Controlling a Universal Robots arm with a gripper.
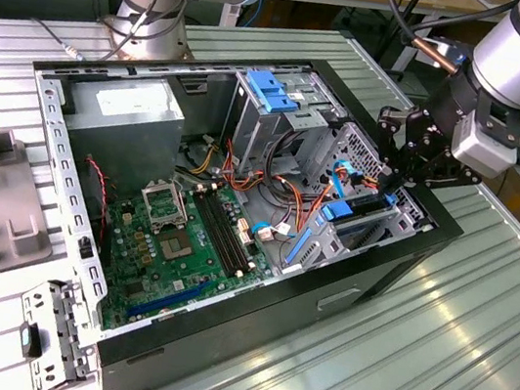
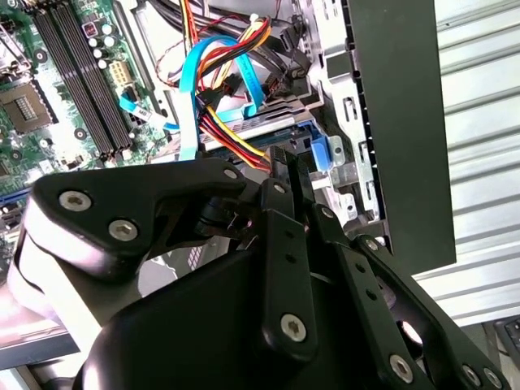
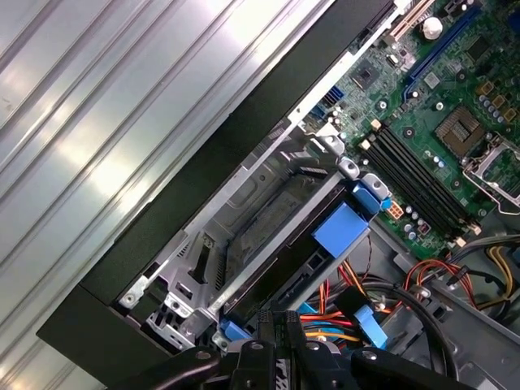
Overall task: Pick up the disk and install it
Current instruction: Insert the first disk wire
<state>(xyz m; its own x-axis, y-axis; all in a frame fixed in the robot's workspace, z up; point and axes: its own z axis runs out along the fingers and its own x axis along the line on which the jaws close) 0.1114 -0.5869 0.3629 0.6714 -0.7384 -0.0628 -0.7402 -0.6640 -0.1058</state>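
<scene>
the disk (image 1: 361, 216), black with blue rails, sits partly inside the drive bay (image 3: 268, 219) at the open computer case (image 1: 365, 281)'s corner, at the exterior view's right. the gripper (image 1: 392, 183) holds it by its end, fingers drawn nearly together. pushing squarely along the rails should seat it.

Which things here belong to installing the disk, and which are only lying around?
Job:
- disk, in its drive bay
- claw, holding it

Not involved:
- motherboard
- power supply
- pale-blue clip
- grey bracket on the table
</scene>
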